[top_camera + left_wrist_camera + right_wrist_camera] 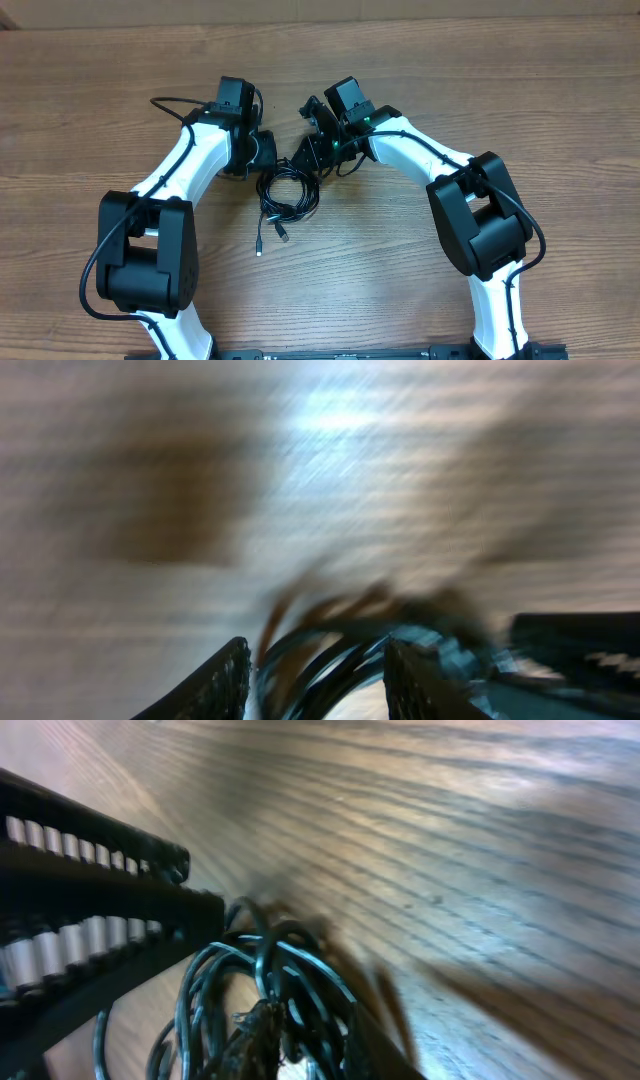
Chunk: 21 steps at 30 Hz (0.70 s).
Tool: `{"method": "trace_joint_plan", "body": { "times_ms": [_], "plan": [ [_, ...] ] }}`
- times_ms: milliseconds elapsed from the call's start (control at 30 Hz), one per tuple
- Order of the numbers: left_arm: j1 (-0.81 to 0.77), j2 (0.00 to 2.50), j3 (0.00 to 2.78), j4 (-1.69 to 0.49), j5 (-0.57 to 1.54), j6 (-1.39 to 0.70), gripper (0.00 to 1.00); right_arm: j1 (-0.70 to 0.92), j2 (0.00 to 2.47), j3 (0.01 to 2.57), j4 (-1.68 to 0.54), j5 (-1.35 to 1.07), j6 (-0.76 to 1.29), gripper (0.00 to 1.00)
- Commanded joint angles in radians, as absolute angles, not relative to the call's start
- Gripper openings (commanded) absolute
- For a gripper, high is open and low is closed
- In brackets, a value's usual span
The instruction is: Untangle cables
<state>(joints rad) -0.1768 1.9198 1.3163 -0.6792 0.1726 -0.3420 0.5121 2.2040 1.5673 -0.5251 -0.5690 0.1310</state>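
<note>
Overhead, we are seeing the cables [288, 195] coiling just below both arms' tips, tails trailing down-frame. The left pincer [318, 652] is straddling strands, partly open. The right pincer [305, 158] is touching the coil; we cannot tell its grip.

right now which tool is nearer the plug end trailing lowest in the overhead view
Left. The left tool sits at the upper-left edge of the cable coil, almost straight above that plug; the right tool is at the upper-right edge, farther across.
</note>
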Motion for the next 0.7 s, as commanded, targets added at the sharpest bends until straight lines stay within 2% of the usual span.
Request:
{"method": "trace_joint_plan", "body": {
  "times_ms": [0,333,400,533,567,600,667],
  "plan": [
    [-0.185,1.927,1.314,-0.641,0.289,-0.406,0.44,0.515,2.188,1.59,-0.541,-0.505,0.127,0.2],
    [-0.213,1.966,1.311,-0.604,0.24,-0.496,0.47,0.515,2.189,1.589,-0.582,-0.505,0.175,0.2],
    [-0.214,1.989,1.311,-0.586,0.241,-0.499,0.44,0.515,2.189,1.589,-0.581,-0.505,0.175,0.21],
    [-0.217,2.023,1.311,-0.599,0.241,-0.497,0.29,0.515,2.189,1.589,-0.585,-0.505,0.175,0.21],
    [-0.217,2.028,1.311,-0.61,0.244,-0.496,0.2,0.515,2.189,1.589,-0.585,-0.505,0.175,0.21],
    [-0.217,2.029,1.311,-0.619,0.244,-0.493,0.06,0.515,2.189,1.589,-0.585,-0.505,0.175,0.21],
    [-0.217,2.029,1.311,-0.632,0.254,-0.485,0.04,0.515,2.189,1.589,-0.585,-0.505,0.175,0.21]
  ]
}}
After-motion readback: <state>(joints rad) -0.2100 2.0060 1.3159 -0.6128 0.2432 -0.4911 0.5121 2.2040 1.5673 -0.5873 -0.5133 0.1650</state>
